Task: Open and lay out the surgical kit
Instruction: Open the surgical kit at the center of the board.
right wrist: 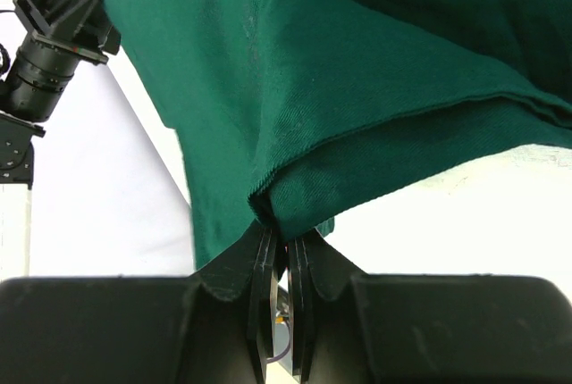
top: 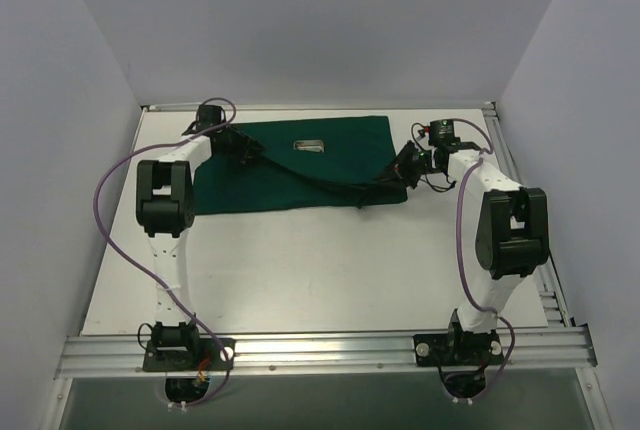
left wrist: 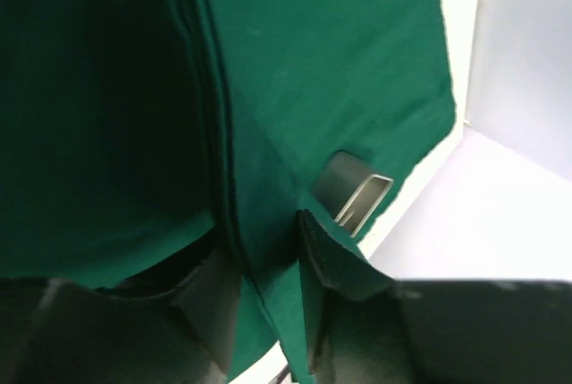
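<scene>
- Nearest the right wrist lens: right pincer (right wrist: 279,239), fingertips pressed flat together, pinching a folded edge of the dark green cloth wrap (right wrist: 357,71).
- Above that pinch, cloth sloping up and fanning out toward 12 and 2 o'clock, with a hem line running off toward 3 o'clock. White tabletop (right wrist: 465,214) bare beneath it at 4 o'clock.
- At 10 o'clock in the same view, the black gripper and wrist of the other arm.
- Nearest the left wrist lens: left pincer (left wrist: 264,246), fingers (left wrist: 210,304) standing apart with a raised fold of the cloth between them. Impossible to tell whether clamped on the fold or merely straddling it.
- Just beyond the right-hand finger, toward 1 o'clock: small silver tray (left wrist: 357,195), resting on the cloth near its edge.
- Seen from above: cloth spread as a wide rectangle over the 12 o'clock half of the tabletop, between the two arms.
- Tray on the cloth close to its 12 o'clock edge, roughly midway across.
- Left pincer over the cloth's 9 o'clock end, right pincer at its 3 o'clock edge, with a dark raised ridge of cloth stretched between the two.
</scene>
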